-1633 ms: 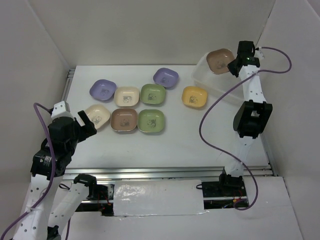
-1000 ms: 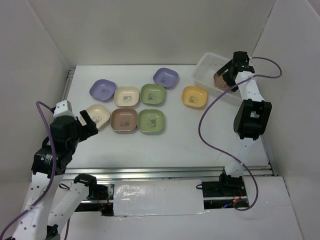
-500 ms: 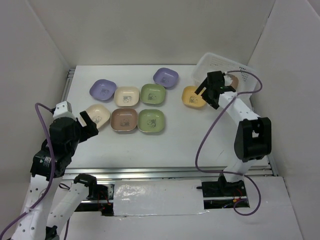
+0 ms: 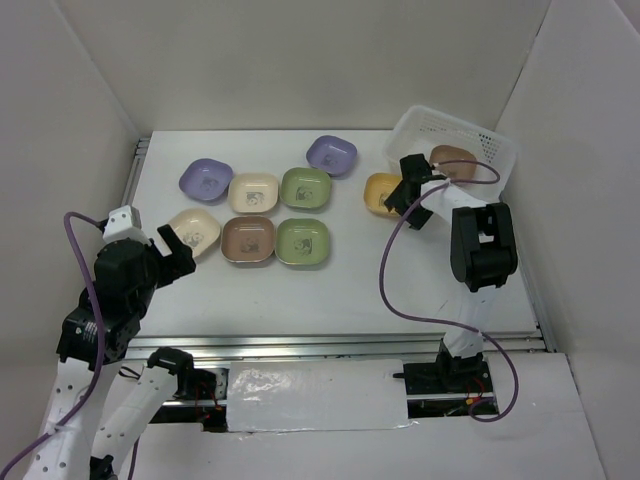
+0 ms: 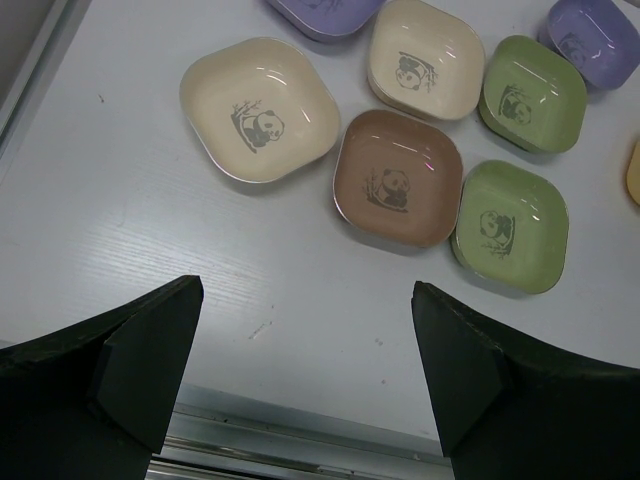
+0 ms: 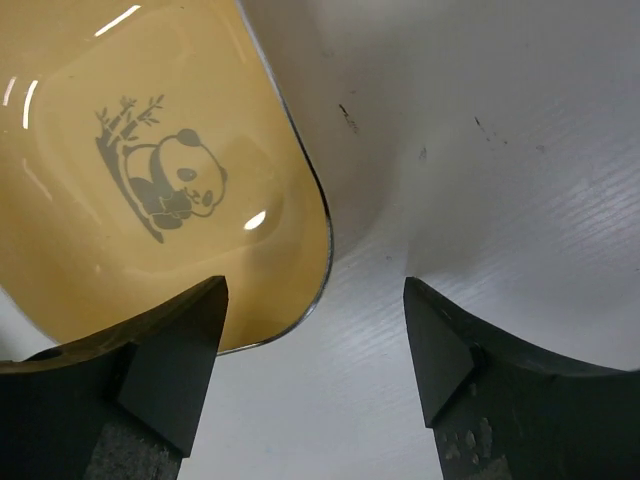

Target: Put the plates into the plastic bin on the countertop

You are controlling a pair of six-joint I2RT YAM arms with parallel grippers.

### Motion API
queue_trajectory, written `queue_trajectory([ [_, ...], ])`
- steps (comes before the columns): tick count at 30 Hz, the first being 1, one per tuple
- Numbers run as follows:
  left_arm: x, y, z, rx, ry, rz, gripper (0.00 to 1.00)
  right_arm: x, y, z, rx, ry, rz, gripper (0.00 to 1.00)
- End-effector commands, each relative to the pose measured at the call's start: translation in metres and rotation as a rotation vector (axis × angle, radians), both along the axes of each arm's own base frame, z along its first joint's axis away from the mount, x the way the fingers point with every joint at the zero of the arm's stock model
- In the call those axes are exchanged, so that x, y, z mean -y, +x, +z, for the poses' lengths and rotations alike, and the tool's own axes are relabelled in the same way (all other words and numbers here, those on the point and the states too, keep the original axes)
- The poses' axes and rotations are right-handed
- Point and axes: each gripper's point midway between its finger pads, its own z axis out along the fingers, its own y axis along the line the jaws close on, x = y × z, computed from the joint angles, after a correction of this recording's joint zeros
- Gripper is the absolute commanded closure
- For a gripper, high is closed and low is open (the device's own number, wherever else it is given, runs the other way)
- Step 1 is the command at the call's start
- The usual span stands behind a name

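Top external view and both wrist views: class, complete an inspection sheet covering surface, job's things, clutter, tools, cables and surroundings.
Surface: matte white countertop, faint scuffs.
Job's things: one brown plate lies in the plastic bin; yellow plate beside the bin; seven more plates grouped further left.
Clutter: nothing seen.
Grippers: left tool open, hovering short of a cream plate; right tool open, straddling the yellow plate's rim.
Cables: left purple cable and right purple cable loop off the arms.
Surroundings: white walls; metal rail at front edge.
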Motion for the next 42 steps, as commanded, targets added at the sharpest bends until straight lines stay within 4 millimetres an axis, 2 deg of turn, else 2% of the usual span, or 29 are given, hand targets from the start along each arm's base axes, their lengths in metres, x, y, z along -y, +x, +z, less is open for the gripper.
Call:
queue_trajectory([
  [1, -0.001, 0.003, 0.008, 0.045, 0.013, -0.007, 0.01, -0.001, 0.021, 0.03, 0.079, 0.017, -0.009, 0.22],
  [3, 0.0, 0.003, 0.008, 0.046, 0.011, -0.01, 0.01, -0.004, 0.024, 0.025, 0.048, 0.048, 0.0, 0.28],
  [4, 0.0, 0.002, 0.009, 0.048, 0.011, -0.011, 0.01, -0.005, 0.022, 0.01, 0.009, 0.052, 0.006, 0.36],
  [5, 0.0, 0.003, 0.008, 0.046, 0.012, -0.008, 0.01, -0.006, 0.021, 0.006, -0.008, 0.059, 0.009, 0.41],
  [7, 0.0, 0.002, 0.009, 0.05, 0.01, -0.009, 0.01, -0.008, 0.021, 0.007, -0.008, 0.043, 0.01, 0.6],
  [9, 0.0, 0.001, 0.009, 0.053, 0.009, -0.009, 0.01, -0.01, 0.019, 0.006, 0.001, 0.059, 0.011, 0.74],
  [12, 0.0, 0.001, 0.009, 0.053, 0.008, -0.012, 0.01, -0.015, 0.019, 0.01, 0.006, 0.082, 0.021, 0.77],
  [13, 0.0, 0.002, 0.01, 0.053, 0.01, -0.011, 0.01, -0.018, 0.017, 0.009, -0.003, 0.088, 0.029, 0.92],
  [14, 0.0, 0.002, 0.009, 0.05, 0.01, -0.009, 0.01, -0.021, 0.018, 0.011, 0.0, 0.091, 0.035, 1.0],
  [15, 0.0, 0.001, 0.009, 0.05, 0.01, -0.011, 0.01, -0.025, 0.017, 0.013, 0.003, 0.093, 0.047, 1.0],
  [17, 0.0, 0.001, 0.01, 0.057, 0.008, -0.007, 0.01, -0.036, 0.017, 0.032, 0.042, 0.118, 0.084, 1.0],
  [18, 0.0, 0.0, 0.01, 0.058, 0.006, -0.008, 0.01, -0.043, 0.017, 0.058, 0.102, 0.133, 0.114, 1.0],
  [20, -0.001, 0.0, 0.012, 0.065, 0.007, -0.004, 0.01, -0.059, 0.015, 0.093, 0.181, 0.181, 0.185, 1.0],
  [21, -0.001, -0.001, 0.012, 0.068, 0.006, -0.003, 0.01, -0.061, 0.013, 0.131, 0.264, 0.197, 0.204, 1.0],
  [24, -0.002, -0.001, 0.012, 0.066, 0.005, -0.001, 0.01, -0.039, 0.013, 0.205, 0.417, 0.17, 0.191, 1.0],
  [25, -0.002, -0.001, 0.012, 0.068, 0.008, -0.003, 0.01, -0.023, 0.011, 0.213, 0.413, 0.14, 0.16, 1.0],
  [26, -0.002, 0.0, 0.011, 0.063, 0.008, -0.002, 0.01, 0.0, 0.021, 0.244, 0.475, 0.104, 0.112, 1.0],
  [27, -0.001, 0.0, 0.012, 0.065, 0.006, -0.003, 0.01, 0.019, 0.031, 0.241, 0.454, 0.043, 0.087, 1.0],
  [28, -0.001, 0.001, 0.01, 0.06, 0.008, -0.002, 0.01, 0.033, 0.029, 0.232, 0.387, 0.021, 0.067, 1.0],
  [29, -0.001, 0.002, 0.01, 0.054, 0.009, -0.002, 0.01, 0.044, 0.042, 0.265, 0.443, -0.001, 0.06, 1.0],
  [30, -0.001, 0.002, 0.009, 0.048, 0.009, -0.005, 0.01, 0.073, 0.055, 0.24, 0.367, -0.044, 0.03, 1.0],
  [31, -0.001, 0.002, 0.009, 0.05, 0.01, -0.004, 0.01, 0.085, 0.061, 0.25, 0.361, -0.062, 0.018, 1.0],
  [32, 0.0, 0.002, 0.009, 0.048, 0.01, -0.007, 0.01, 0.107, 0.066, 0.223, 0.281, -0.084, -0.004, 1.0],
  [33, -0.001, 0.001, 0.01, 0.052, 0.01, -0.006, 0.01, 0.118, 0.071, 0.226, 0.291, -0.091, -0.018, 1.0],
  [35, 0.0, 0.001, 0.01, 0.058, 0.008, -0.009, 0.01, 0.146, 0.078, 0.21, 0.289, -0.071, -0.047, 1.0],
  [36, 0.0, 0.001, 0.011, 0.059, 0.009, -0.01, 0.01, 0.153, 0.075, 0.196, 0.267, -0.055, -0.058, 1.0],
  [39, 0.001, 0.002, 0.01, 0.053, 0.009, -0.014, 0.01, 0.176, 0.077, 0.186, 0.281, -0.041, -0.077, 1.0],
  [40, 0.001, 0.002, 0.009, 0.05, 0.01, -0.015, 0.01, 0.181, 0.079, 0.177, 0.265, -0.047, -0.069, 1.0],
  [42, 0.003, 0.004, 0.007, 0.041, 0.013, -0.022, 0.01, 0.195, 0.081, 0.179, 0.262, -0.083, -0.079, 1.0],
])
